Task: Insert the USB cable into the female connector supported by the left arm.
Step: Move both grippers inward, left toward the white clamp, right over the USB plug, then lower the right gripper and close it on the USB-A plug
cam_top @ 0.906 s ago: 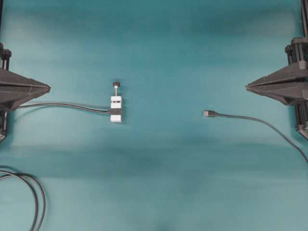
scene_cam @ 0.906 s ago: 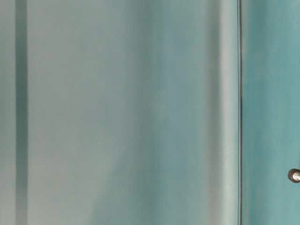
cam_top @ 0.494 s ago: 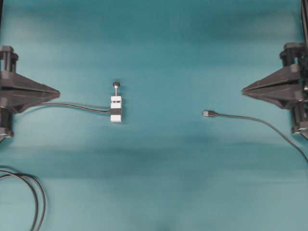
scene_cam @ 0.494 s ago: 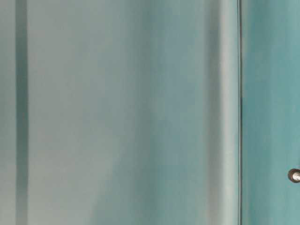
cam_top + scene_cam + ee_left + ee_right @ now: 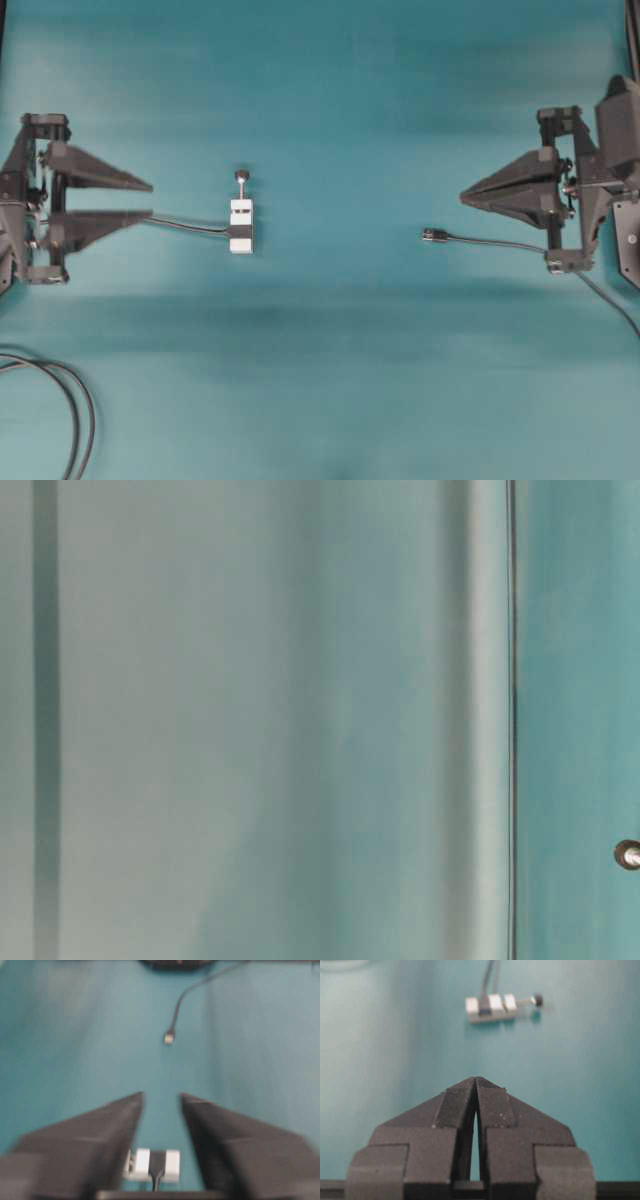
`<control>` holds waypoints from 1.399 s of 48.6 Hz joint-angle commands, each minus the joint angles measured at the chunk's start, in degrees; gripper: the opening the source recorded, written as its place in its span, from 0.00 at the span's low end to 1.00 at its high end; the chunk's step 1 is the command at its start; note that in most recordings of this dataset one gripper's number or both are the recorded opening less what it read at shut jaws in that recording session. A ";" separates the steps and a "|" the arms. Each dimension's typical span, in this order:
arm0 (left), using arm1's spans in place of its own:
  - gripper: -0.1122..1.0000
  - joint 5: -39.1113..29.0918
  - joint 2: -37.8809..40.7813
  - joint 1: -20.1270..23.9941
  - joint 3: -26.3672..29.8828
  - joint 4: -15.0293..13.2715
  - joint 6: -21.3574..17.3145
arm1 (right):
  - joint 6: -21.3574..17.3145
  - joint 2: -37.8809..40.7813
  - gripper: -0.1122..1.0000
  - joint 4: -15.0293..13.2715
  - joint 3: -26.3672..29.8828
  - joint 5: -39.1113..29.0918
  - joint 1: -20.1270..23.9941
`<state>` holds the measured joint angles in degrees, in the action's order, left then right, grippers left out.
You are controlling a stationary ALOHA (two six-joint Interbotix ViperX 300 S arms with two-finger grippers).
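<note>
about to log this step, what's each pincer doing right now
left pincer: open, holding nothing
right pincer: closed, holding nothing

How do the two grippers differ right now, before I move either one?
The left gripper has its jaws spread apart; the right gripper has its jaws pressed together to a single point.
The left gripper aims at the female connector, with that block's cable running under its lower finger; the right gripper sits above the USB cable, near its plug end.
Both are black with triangular fingers, hold nothing, and point toward the table's middle.
</note>
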<state>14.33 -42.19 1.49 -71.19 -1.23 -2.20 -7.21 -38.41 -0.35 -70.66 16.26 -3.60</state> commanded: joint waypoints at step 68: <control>0.84 28.65 34.54 3.25 -4.92 -0.09 -4.31 | -5.63 33.93 0.64 0.09 -3.96 23.55 -0.53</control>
<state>42.36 -7.47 4.31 -76.64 -1.23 -5.63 -12.57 -4.92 -0.35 -75.50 39.20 -4.75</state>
